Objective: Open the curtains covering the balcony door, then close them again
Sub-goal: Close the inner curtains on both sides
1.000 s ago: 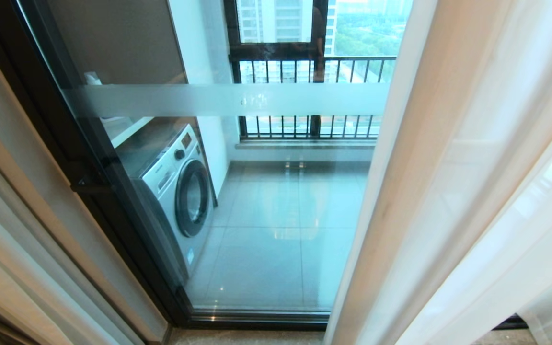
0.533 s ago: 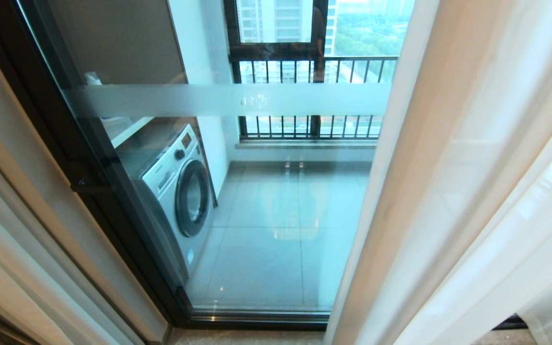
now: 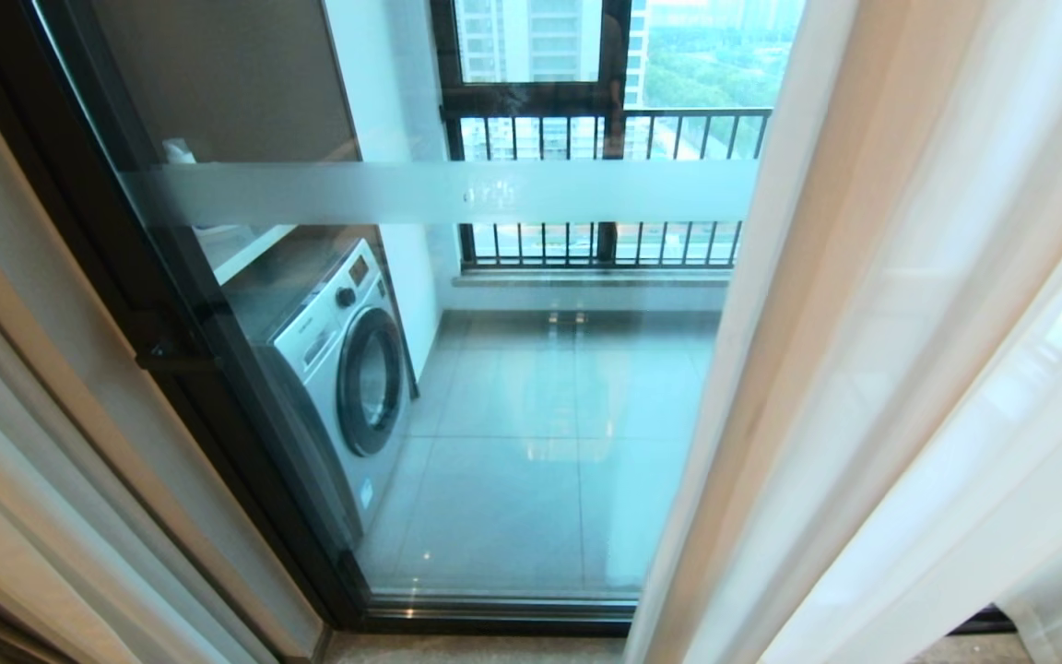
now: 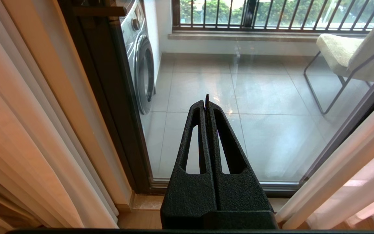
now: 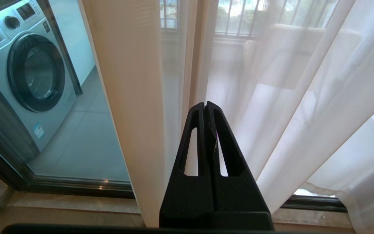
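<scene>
At the tips of both arms, our jaws are pressed together, the left on nothing. Our right gripper (image 5: pixel 205 104) points into the folds of the curtains (image 5: pixel 271 107), close to the sheer fabric; whether it touches we cannot tell. Our left gripper (image 4: pixel 205 101) points at the bare glass of the balcony door (image 4: pixel 255 113), apart from any cloth. Neither arm shows in the head view.

Outward from there, the sheer panel hangs gathered on our right, its beige-tinted edge falling beside the pane, and more cloth is bunched at our far left. Between them the door glass, with its frosted stripe (image 3: pixel 439 192), stands uncovered, and a washing machine (image 3: pixel 347 369) and a chair (image 4: pixel 352 48) show through it.

We judge the opening half done and the closing yet to begin. Next we need to keep our right jaws shut and draw the panel further rightward, off the glass.
</scene>
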Robot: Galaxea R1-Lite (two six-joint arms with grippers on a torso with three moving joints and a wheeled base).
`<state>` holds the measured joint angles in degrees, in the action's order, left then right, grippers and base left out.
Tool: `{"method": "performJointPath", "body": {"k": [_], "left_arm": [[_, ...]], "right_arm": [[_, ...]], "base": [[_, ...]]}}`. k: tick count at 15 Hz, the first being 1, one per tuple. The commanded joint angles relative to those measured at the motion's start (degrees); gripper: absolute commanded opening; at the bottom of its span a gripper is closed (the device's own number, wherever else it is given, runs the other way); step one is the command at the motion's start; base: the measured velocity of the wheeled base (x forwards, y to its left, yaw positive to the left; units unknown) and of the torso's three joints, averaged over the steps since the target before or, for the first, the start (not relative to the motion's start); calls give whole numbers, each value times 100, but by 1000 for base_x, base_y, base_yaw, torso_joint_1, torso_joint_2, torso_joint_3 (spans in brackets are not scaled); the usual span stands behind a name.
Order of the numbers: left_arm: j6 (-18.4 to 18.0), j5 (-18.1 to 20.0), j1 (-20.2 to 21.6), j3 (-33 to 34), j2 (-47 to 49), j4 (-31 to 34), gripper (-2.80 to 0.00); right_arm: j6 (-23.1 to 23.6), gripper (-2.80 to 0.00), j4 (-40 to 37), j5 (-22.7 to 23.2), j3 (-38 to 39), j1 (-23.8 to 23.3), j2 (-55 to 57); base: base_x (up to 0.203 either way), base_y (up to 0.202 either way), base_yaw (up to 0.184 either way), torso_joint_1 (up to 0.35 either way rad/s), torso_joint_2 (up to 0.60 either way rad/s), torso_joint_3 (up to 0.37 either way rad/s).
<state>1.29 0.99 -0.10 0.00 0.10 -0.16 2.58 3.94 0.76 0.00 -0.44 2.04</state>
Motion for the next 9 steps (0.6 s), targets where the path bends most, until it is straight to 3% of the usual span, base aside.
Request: {"method": "performJointPath", "body": {"k": [1,9], "left_arm": [[3,5,1,0,-1,-2,-280],[-15,-1,1,0,-1,-2,-280]], "right_arm": [[-3,-280,2,3,0,0,-108],[-3,-280,2,3,0,11,-53]], "base": [[0,0,0,0,0,0],[0,0,0,0,0,0]]}}
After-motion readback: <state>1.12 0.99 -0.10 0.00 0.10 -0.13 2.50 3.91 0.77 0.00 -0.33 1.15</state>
